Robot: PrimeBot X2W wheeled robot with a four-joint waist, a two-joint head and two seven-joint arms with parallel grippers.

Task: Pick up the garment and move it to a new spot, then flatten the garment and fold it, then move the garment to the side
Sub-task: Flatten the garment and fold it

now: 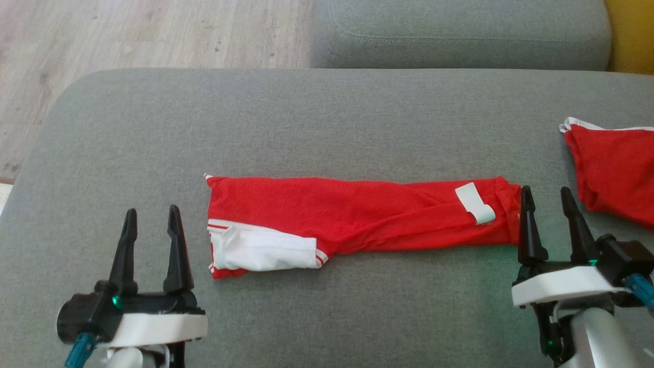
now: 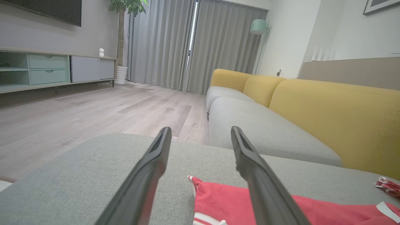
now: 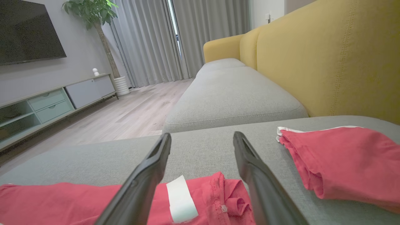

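**Folded red garment on a gray sofa seat, an open gripper at each end**

A red garment lies on a broad gray seat cushion, folded into a long, narrow strip that runs left to right across the middle of the head view. A white panel with thin red and white stripes sits at its left end, on the near edge. A small white label lies across the strip close to its bunched right end.

The left gripper stands at the lower left, fingers pointing away from the robot, jaws spread wide and holding nothing. It is beside the garment's left end, with bare cushion between them.

The right gripper stands at the lower right – jaws also wide and empty. Its left finger is right at the strip's right end; whether it touches the cloth cannot be told. In the right wrist view, that bunched end and the label lie low between the two fingers.

A second red garment with a white edge lies on the same cushion at the far right, apart from the strip. Beyond the cushion are a pale wood floor and another gray seat; the wrist views show a yellow backrest along the sofa.
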